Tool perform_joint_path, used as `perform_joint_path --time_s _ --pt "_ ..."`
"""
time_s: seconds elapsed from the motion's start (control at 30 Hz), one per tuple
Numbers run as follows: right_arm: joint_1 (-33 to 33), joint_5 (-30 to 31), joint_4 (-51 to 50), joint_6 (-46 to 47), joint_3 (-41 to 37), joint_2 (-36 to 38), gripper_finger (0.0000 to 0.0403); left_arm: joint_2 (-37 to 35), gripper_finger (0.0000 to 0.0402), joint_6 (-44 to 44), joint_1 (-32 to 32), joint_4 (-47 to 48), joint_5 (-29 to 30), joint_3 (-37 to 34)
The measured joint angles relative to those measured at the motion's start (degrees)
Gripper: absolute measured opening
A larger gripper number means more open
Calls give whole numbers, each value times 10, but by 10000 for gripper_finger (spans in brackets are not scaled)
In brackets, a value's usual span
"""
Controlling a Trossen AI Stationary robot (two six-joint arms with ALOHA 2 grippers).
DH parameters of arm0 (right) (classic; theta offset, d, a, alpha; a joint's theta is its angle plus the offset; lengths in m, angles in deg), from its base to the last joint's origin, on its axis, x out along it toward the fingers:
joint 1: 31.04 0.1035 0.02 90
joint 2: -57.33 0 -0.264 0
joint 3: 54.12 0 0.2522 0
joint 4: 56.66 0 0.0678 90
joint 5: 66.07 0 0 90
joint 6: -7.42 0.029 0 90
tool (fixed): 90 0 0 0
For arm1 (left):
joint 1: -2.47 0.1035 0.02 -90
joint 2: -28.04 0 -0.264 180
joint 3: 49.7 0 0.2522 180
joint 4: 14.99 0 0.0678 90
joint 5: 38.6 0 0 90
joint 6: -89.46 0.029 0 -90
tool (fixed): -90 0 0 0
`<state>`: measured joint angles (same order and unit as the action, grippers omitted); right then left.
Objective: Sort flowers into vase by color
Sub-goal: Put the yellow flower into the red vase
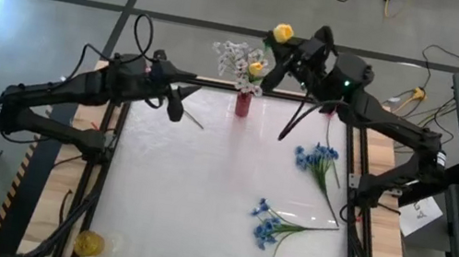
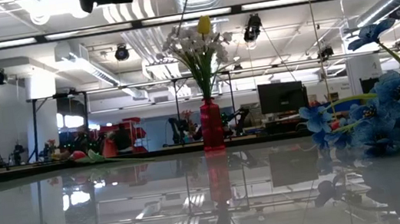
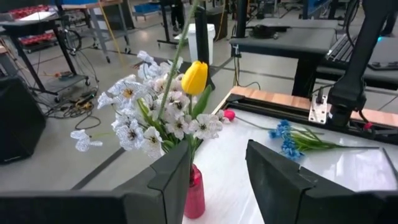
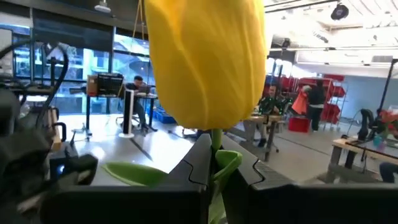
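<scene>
A red vase (image 1: pixel 243 105) stands near the table's far edge with white sprays (image 1: pixel 235 59) and a yellow bud (image 3: pixel 194 78) stuck in it. My right gripper (image 1: pixel 290 60) is shut on another yellow flower, its bud (image 1: pixel 283 33) just beyond the vase. My left gripper (image 1: pixel 180 102) hovers open to the vase's left, empty; its fingers (image 3: pixel 177 174) frame the vase (image 3: pixel 194 196). Two blue clusters (image 1: pixel 318 158) (image 1: pixel 268 221) lie on the table's right half. A pink-red bud (image 3: pixel 229 114) lies at the far edge. My right gripper pinches the yellow flower's stem (image 4: pixel 216 142) just below the bud (image 4: pixel 205 62), between the two fingers, which lie across the stem. The flower is lifted clear. Its bud stands past the fingertips, and its long stem (image 1: pixel 294 123) hangs down toward the vase's flowers.
The white table (image 1: pixel 199 198) has free room in its middle and near left. A yellow object (image 1: pixel 89 242) sits on the table at the near left corner. The right arm's base and cables stand by the far right corner.
</scene>
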<state>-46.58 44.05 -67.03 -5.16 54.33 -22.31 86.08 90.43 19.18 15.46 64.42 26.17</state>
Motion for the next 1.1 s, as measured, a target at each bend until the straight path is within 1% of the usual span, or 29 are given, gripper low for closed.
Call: perform_joint_path --time_s 0.1,0.23,0.33,0.6,0.8,0.93,1.1 --pt "-10 7 -46 10 33 -5 12 8 143 0 0 0 0 0" --pt "-14 11 -54 -3 56 -5 12 16 143 -1 0 1 0 0" --pt "-21 11 -65 11 70 -4 12 18 143 -4 0 1 0 0" --pt "-44 21 -137 50 73 -13 12 19 143 -10 0 0 0 0" --pt "-44 18 -143 51 78 -41 12 19 143 -13 0 0 0 0" --pt "-51 5 -185 53 114 -69 12 19 143 -22 0 0 0 0" --pt "-61 -11 -271 66 190 -123 12 19 143 -32 0 0 -1 0"
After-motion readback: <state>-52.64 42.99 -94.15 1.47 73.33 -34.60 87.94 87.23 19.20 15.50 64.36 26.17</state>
